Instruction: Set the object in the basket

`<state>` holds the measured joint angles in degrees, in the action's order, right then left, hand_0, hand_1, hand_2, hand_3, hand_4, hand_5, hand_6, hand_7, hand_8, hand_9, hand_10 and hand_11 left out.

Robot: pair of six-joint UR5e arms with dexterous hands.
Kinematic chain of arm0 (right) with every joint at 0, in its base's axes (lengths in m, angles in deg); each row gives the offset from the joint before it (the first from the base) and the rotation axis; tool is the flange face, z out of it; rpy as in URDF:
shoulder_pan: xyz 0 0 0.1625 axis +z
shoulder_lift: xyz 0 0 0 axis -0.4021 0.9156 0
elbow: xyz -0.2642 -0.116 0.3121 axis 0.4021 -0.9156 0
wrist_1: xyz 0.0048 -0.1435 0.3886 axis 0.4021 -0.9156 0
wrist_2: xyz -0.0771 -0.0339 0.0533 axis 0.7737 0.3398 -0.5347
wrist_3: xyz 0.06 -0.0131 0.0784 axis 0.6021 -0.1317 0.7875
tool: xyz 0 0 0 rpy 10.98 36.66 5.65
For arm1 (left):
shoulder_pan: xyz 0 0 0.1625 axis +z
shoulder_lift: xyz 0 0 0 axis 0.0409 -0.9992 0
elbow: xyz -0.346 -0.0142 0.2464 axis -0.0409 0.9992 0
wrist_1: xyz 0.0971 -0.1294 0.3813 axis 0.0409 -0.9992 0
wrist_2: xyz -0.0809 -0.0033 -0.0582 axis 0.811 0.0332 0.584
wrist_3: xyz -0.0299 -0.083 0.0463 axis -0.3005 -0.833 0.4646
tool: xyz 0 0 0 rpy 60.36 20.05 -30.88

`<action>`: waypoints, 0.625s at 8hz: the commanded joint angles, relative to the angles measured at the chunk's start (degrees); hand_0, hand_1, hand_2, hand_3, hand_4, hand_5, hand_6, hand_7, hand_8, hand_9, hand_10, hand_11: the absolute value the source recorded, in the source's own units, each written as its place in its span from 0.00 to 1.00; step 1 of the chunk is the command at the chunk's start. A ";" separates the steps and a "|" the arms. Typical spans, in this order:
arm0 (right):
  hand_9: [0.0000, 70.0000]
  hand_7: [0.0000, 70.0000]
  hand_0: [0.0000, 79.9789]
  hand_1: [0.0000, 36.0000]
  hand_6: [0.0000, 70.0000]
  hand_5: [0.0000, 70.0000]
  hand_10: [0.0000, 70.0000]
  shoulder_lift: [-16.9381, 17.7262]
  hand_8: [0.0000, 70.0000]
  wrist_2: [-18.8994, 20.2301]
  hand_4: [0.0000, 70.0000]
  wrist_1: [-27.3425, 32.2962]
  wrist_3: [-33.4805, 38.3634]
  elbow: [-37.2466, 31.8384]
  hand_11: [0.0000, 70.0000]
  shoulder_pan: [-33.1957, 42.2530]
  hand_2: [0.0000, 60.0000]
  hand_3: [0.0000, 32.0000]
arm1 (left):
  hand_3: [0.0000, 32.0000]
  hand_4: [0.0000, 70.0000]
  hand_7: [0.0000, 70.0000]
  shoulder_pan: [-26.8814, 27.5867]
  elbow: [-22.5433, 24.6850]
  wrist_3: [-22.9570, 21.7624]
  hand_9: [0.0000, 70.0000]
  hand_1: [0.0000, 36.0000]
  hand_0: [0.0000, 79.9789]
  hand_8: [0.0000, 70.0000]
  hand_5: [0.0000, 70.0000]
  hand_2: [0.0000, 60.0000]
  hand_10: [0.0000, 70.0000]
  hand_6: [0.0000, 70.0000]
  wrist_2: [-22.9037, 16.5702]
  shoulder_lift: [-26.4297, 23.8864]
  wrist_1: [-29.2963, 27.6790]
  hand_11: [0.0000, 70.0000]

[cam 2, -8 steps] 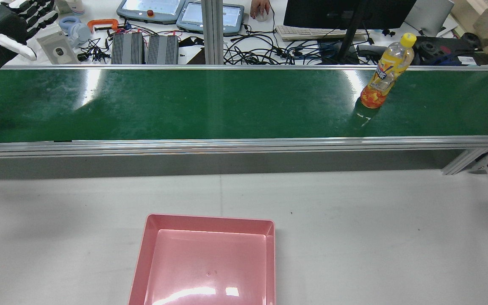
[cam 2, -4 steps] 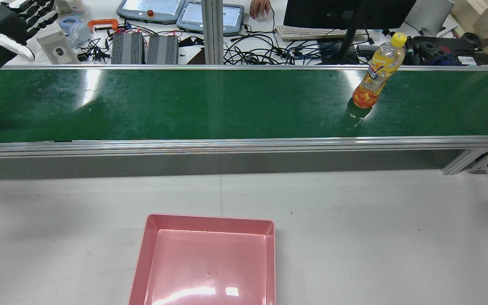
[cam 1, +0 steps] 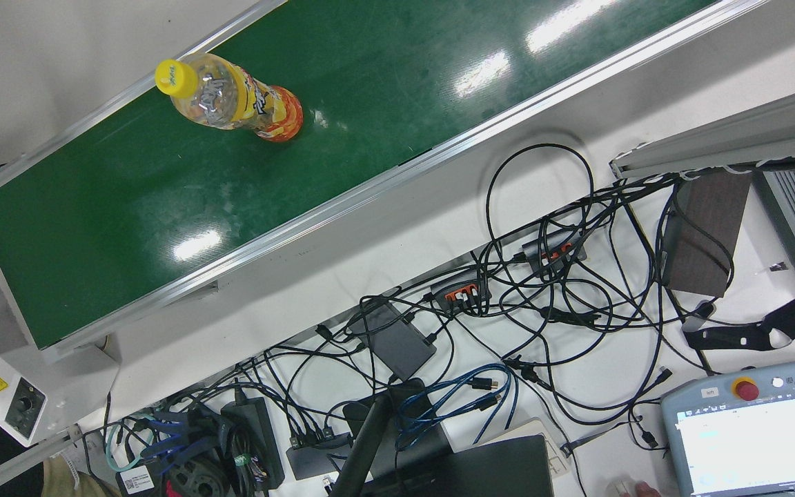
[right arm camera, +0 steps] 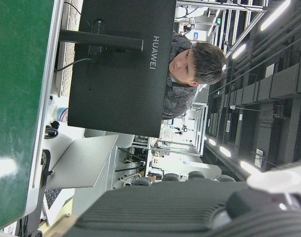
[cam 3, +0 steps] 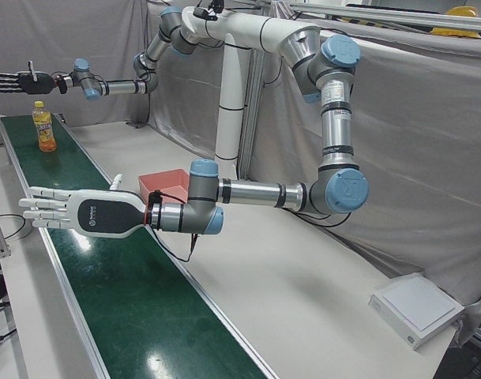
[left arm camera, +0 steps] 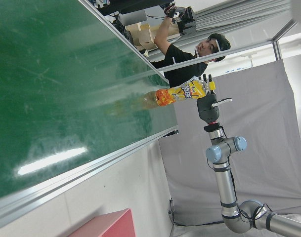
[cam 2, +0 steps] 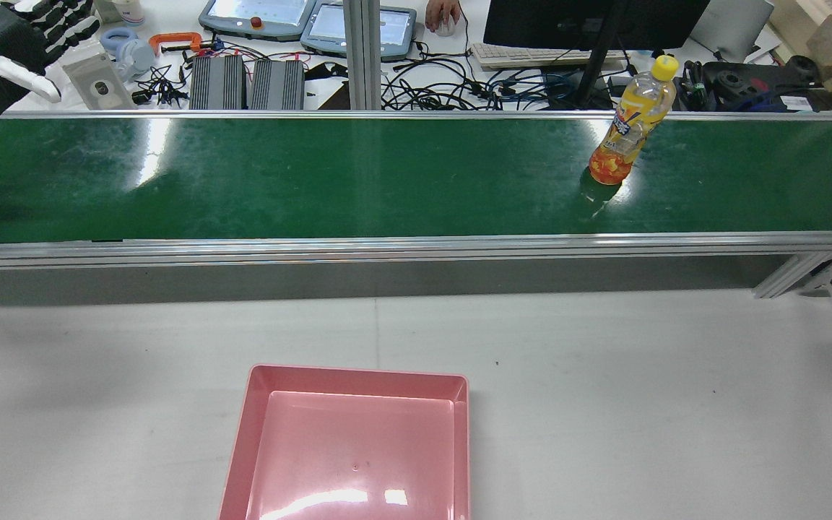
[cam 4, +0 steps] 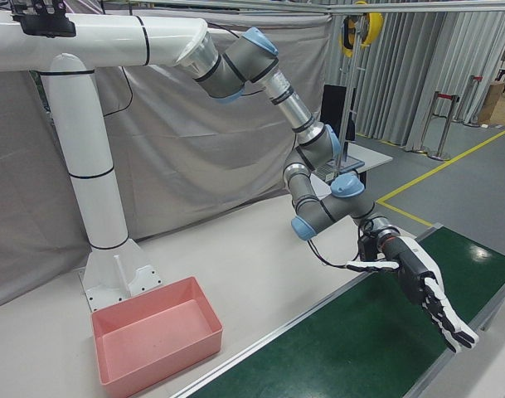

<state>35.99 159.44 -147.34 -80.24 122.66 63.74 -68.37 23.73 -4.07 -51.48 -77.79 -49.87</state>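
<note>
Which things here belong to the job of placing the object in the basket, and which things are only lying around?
For the job:
- drink bottle, upright on the green belt
- pink basket, empty
- left hand, open
- right hand, open

Lying about:
- tangled cables
- teach pendants
- keyboard
- monitor

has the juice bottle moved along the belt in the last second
Yes. In the rear view the bottle has shifted leftward along the green conveyor belt, toward the left hand; it now stands nearer the monitor stand behind the belt.
</note>
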 commanded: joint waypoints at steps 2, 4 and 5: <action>0.00 0.00 0.00 0.00 0.00 0.00 0.00 0.00 0.00 0.00 0.00 0.00 0.00 0.00 0.00 0.00 0.00 0.00 | 0.00 0.10 0.00 0.11 0.30 0.00 0.00 0.16 0.71 0.00 0.12 0.00 0.04 0.00 0.00 0.02 0.09 0.09; 0.00 0.00 0.00 0.00 0.00 0.00 0.00 0.00 0.00 0.00 0.00 0.00 0.00 0.00 0.00 0.00 0.00 0.00 | 0.00 0.11 0.00 1.07 0.03 0.00 0.00 0.17 0.71 0.00 0.13 0.00 0.05 0.00 0.00 0.02 0.79 0.09; 0.00 0.00 0.00 0.00 0.00 0.00 0.00 0.00 0.00 0.00 0.00 0.00 0.00 0.00 0.00 0.00 0.00 0.00 | 0.00 0.11 0.00 1.07 0.12 0.08 0.00 0.16 0.72 0.00 0.13 0.00 0.05 0.00 0.00 0.02 0.88 0.09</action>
<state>35.99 159.44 -147.34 -80.24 122.66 63.72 -67.70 23.86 -4.07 -51.48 -77.77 -49.39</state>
